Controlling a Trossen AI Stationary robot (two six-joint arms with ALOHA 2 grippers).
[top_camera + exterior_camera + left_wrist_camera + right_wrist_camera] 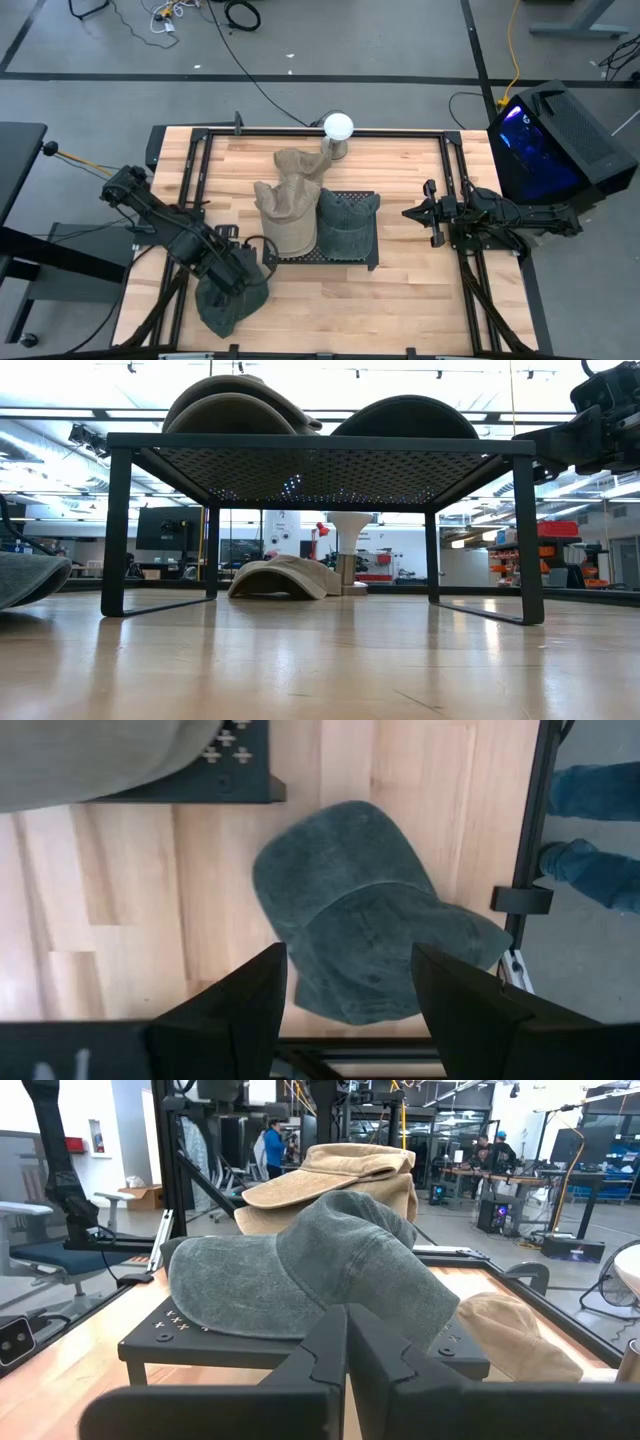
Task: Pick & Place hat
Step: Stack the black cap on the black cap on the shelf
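Note:
A dark green cap [370, 920] lies crown up on the wooden table near its front left corner [225, 305]; its edge shows at the left of the low view [25, 575]. My left gripper [350, 995] hangs above it, pointing down and open, with one finger over each side of the cap's near part and touching nothing [233, 272]. My right gripper [347, 1350] waits shut and level at the table's right side [430, 213]. A second green cap [347, 222] and two stacked tan hats [285, 215] rest on a black rack [320, 258].
The perforated rack [320, 445] stands on four legs mid-table. Another tan hat [300, 163] lies on the table behind the rack, beside a white round-headed stand [338, 128]. A black frame [530, 840] borders the table. A person's jeans-clad legs [600, 830] are beyond the front edge.

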